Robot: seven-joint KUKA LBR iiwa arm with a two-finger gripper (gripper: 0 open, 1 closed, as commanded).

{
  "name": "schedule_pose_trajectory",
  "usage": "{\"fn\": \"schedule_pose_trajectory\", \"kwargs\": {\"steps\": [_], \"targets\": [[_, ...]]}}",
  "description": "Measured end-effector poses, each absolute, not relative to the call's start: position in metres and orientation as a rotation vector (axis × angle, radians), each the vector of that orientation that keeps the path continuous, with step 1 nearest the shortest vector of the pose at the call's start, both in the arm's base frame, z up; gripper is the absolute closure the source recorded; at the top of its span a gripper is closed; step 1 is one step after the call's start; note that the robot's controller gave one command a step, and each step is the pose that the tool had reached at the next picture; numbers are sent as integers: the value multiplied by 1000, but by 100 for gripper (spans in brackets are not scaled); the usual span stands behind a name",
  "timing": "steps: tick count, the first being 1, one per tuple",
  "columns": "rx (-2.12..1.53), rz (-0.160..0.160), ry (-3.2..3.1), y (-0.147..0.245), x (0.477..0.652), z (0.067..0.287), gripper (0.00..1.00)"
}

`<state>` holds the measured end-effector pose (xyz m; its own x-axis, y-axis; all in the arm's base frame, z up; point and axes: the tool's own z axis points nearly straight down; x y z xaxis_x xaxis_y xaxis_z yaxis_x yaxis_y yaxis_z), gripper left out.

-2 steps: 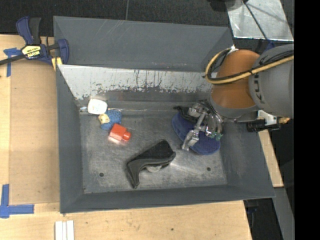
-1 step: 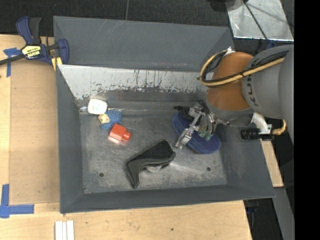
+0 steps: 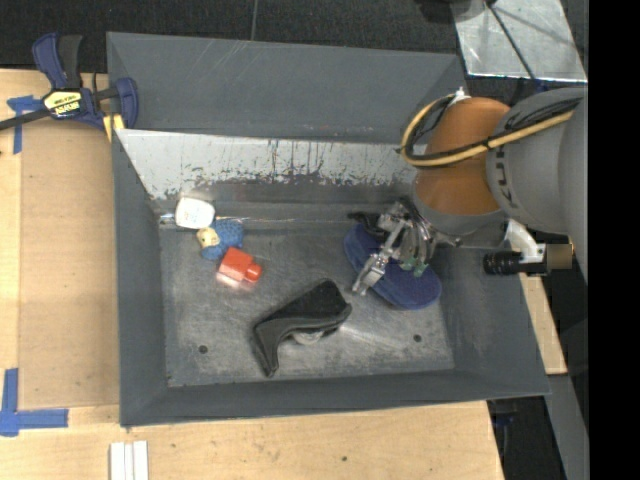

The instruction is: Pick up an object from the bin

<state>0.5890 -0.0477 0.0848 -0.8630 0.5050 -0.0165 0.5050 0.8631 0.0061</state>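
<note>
Camera view: end effector [image 3: 372, 273], grip state cannot be told, over blue pad [image 3: 412, 288] at bin [image 3: 140, 298] right, beside black shoe [image 3: 300, 320]. Pad likely soft, light, floppy; best taken at a free edge.

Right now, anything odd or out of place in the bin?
Nothing spilled or broken. The black shoe-like thing lies on its side near the front; the gripper is over a flat blue thing at right.

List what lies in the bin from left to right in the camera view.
White lump → red block → black shoe-shaped thing → dark blue flat thing, the gripper over it.
</note>
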Motion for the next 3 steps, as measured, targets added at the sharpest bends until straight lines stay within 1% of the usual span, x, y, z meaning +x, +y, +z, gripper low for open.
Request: {"fn": "schedule_pose_trajectory", "kwargs": {"steps": [1, 2, 3], "targets": [[817, 1, 3005, -49, 591, 87, 100], [817, 2, 3022, -51, 594, 169, 100], [813, 0, 3029, -51, 595, 176, 100]]}}
